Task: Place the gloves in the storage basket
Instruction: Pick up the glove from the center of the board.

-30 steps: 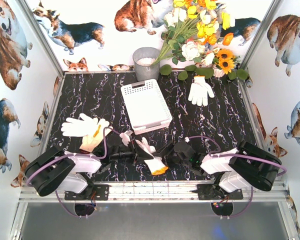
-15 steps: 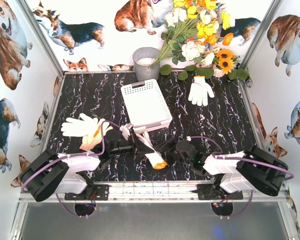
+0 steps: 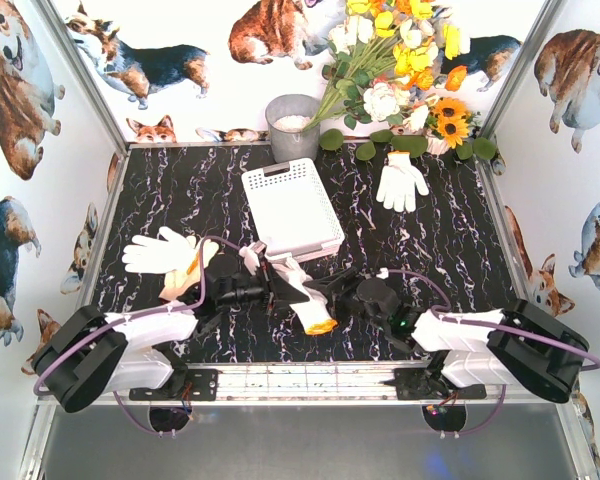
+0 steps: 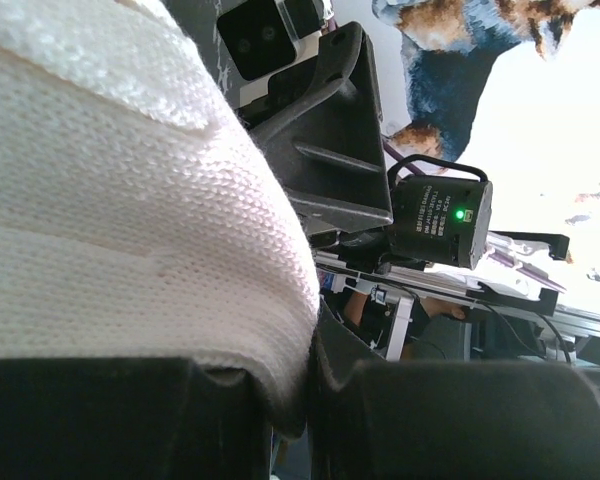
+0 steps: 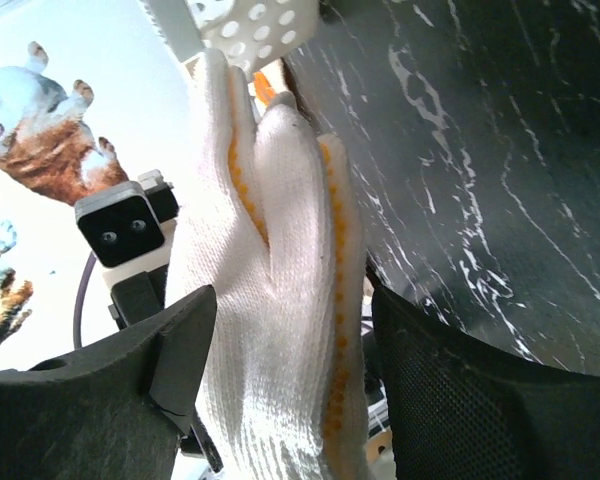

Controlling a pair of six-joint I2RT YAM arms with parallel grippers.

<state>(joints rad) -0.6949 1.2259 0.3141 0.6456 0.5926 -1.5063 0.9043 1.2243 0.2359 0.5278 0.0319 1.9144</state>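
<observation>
Your left gripper is clamped on the orange-trimmed glove, held just near of the storage basket. The right gripper straddles it, jaws wide; pinching or not, you can't tell. Mid-carry: next, swing it far over the basket and let go.

**Robot test cell, probably within a laboratory.** Two arms are bolted to an aluminium rail at the near edge of a black marbled table. Beyond the right gripper stand a white basket, grey bucket and flowers. Corgi-printed walls enclose the table behind and to either side of it.
</observation>
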